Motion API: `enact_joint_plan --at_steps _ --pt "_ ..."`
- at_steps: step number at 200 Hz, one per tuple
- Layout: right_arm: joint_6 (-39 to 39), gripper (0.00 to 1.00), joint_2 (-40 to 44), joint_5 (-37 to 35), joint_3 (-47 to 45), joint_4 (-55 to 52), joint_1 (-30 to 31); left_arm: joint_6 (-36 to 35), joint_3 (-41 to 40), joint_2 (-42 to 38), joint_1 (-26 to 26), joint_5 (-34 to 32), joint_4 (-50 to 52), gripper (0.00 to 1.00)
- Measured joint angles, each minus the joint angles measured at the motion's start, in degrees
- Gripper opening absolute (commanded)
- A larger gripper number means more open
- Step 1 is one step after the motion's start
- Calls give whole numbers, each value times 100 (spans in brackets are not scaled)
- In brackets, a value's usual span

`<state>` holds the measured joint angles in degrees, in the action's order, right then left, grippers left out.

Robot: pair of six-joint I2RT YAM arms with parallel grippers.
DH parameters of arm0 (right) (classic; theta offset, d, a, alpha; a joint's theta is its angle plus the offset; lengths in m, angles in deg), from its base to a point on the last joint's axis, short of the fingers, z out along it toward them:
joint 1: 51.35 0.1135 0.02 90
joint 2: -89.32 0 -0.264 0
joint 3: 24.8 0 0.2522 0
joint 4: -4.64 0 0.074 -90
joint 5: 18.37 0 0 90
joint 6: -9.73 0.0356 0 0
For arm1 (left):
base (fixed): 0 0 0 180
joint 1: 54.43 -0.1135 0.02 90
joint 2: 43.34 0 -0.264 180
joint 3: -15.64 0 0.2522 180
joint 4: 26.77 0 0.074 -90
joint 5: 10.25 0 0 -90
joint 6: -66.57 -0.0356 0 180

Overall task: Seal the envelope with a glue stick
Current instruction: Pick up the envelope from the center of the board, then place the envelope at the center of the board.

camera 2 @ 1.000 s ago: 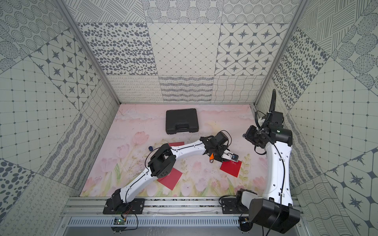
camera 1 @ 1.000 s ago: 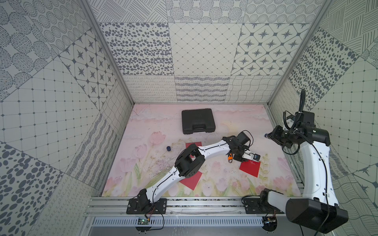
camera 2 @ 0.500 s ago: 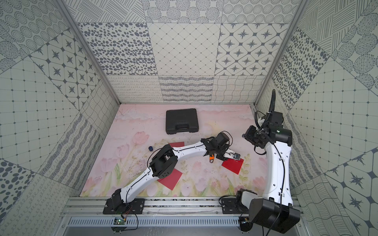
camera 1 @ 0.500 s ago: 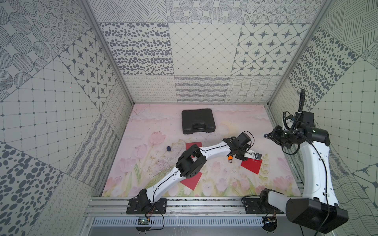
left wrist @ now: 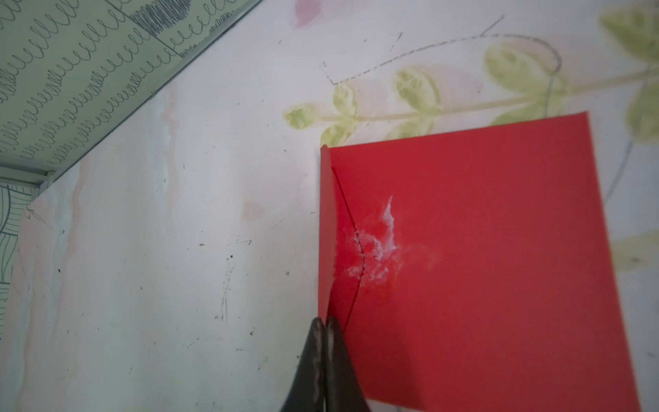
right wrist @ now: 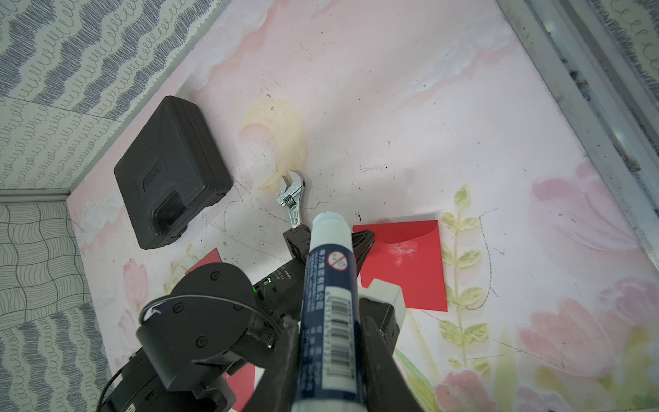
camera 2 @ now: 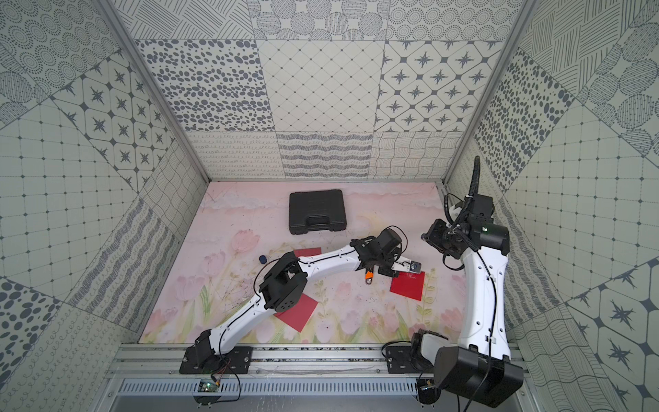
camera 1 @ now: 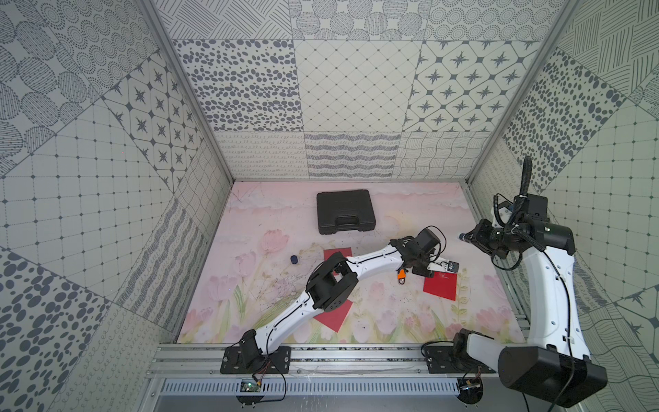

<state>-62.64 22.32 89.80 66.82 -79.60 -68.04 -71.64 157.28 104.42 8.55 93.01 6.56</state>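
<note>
A red envelope (camera 1: 440, 287) (camera 2: 408, 285) lies on the flowered mat at the right, with a white glue smear (left wrist: 374, 249) by its flap seam. My left gripper (left wrist: 324, 321) (camera 1: 429, 276) is at the envelope's far-left corner. It is shut on the thin edge of the flap (left wrist: 326, 228), which stands up from the envelope. My right gripper (right wrist: 330, 321) hangs in the air to the right of the envelope. It is shut on the glue stick (right wrist: 330, 285) (camera 1: 462, 236), which is uncapped with its white tip showing.
A dark blue cap (camera 1: 294, 259) lies left of centre. An orange-handled wrench (camera 1: 402, 275) (right wrist: 292, 199) lies under the left wrist. Two more red envelopes (camera 1: 333, 314) (camera 1: 337, 253) sit partly under the left arm. A black case (camera 1: 345, 211) is at the back.
My left gripper's jaws have closed on the flap edge, and the wrist has shifted slightly toward the back. The right arm and the glue stick have not moved.
</note>
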Motion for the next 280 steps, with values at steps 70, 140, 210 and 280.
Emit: enact_joint_plan --at_steps 70,140,210,280 --pt "2 0 4 221 0 -2 173 2494 -1720 -1655 28 -90 505 0" --pt "39 0 22 166 0 -160 1705 6085 -5792 -3943 28 -227 -557 0" --pt "518 0 -17 -284 -72 -256 3088 8480 -7888 -4977 28 -629 -1749 24" --pt "741 0 -17 -605 -85 -391 3314 8655 -7759 -5005 28 -632 -1606 36"
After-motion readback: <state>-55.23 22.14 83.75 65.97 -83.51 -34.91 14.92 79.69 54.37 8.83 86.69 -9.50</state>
